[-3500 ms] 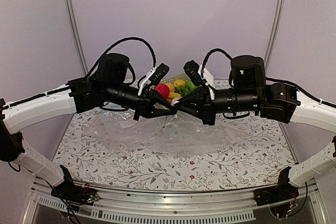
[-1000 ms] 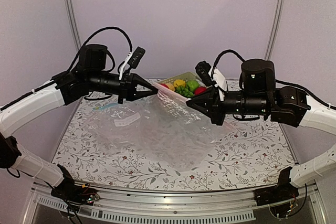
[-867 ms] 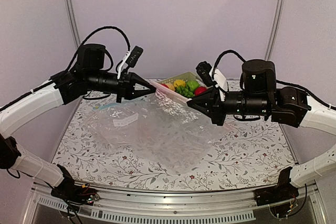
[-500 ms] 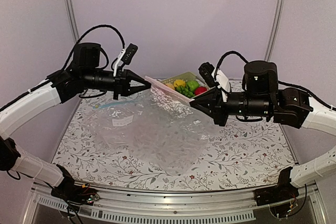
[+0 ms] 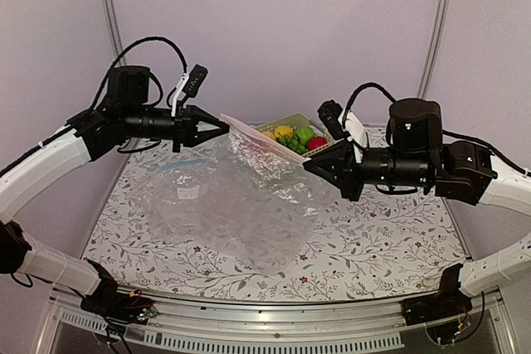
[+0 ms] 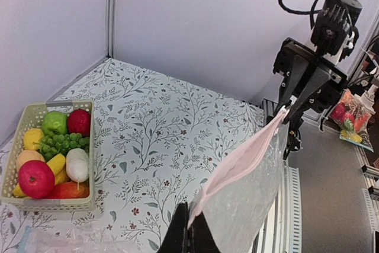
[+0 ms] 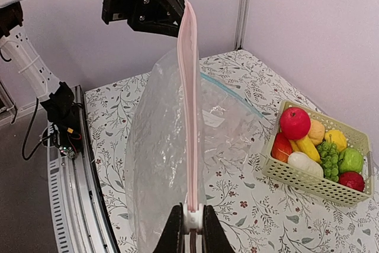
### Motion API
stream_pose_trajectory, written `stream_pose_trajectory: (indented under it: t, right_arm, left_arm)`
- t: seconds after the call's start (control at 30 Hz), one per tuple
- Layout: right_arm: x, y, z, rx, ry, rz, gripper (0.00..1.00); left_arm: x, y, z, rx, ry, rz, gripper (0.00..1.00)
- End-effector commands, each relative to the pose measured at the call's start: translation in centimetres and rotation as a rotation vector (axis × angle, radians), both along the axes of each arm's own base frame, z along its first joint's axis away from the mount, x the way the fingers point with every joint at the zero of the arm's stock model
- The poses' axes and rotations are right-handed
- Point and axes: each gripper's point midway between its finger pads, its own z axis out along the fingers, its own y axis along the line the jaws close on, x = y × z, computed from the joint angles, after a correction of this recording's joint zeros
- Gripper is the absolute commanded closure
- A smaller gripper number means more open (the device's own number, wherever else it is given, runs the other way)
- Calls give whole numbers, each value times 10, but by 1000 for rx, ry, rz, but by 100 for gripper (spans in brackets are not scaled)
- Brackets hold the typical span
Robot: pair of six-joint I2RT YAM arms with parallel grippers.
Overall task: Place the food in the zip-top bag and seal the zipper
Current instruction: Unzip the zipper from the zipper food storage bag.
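Both arms are up over the floral-print tablecloth [image 5: 390, 246], with the large clear crinkly plastic zip-top bag [image 5: 257, 205] strung between them. The left gripper [image 5: 221, 126] is pinched tight on one end of the thin pink zipper strip [image 5: 265, 143]. In the left wrist view its fingers [image 6: 177, 235] meet on the strip's near corner. The right gripper [image 5: 309, 167] is clamped on the other end, with the small white slider [image 7: 191, 217] right between its fingers [image 7: 175, 232]. The strip runs taut and straight from gripper to gripper, higher at the left end and lower at the right. In both wrist views it reads as one flat band, lips together. The bag body hangs below the strip with its lower edge down at the table; can't tell how much of it rests there. The glossy toy food sits in the pale slotted plastic basket [image 7: 296, 177] at the far side of the table, apart from the held bag. In it are a red apple [image 7: 294, 122], yellow banana [image 7: 308, 146], green grapes [image 7: 328, 157], white oblong piece [image 7: 302, 163], green fruit [image 7: 350, 159], lemon [image 7: 336, 139] and orange peach [image 7: 317, 131]. A second clear bag with a blue strip [image 7: 228, 93] and a white label [image 7: 207, 114] lies flat on the cloth, beneath and to the left of the hanging one.
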Motion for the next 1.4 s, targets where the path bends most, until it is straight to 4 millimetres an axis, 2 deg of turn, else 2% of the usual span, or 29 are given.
stream_pose_trajectory:
  t: [0.0,0.67,1.03,1.27,1.37]
  right_arm:
    - [-7,-15,-18,-65,40,-11,100]
    - [-3,-29,-19,-64,33,-71,100]
    - [-4,-32,-20,-60,34,-79,100]
    - [-4,-33,-20,-59,35,-79,100]
    - [-4,-33,-18,-54,33,-78,97]
  left_arm:
    - [27,28,17,5,-67,157,100]
    - [48,53,19,23,-103,274,100]
    - [53,59,19,26,-106,297,100]
    - [53,55,15,19,-90,273,100]
    - [51,52,15,11,-82,253,100]
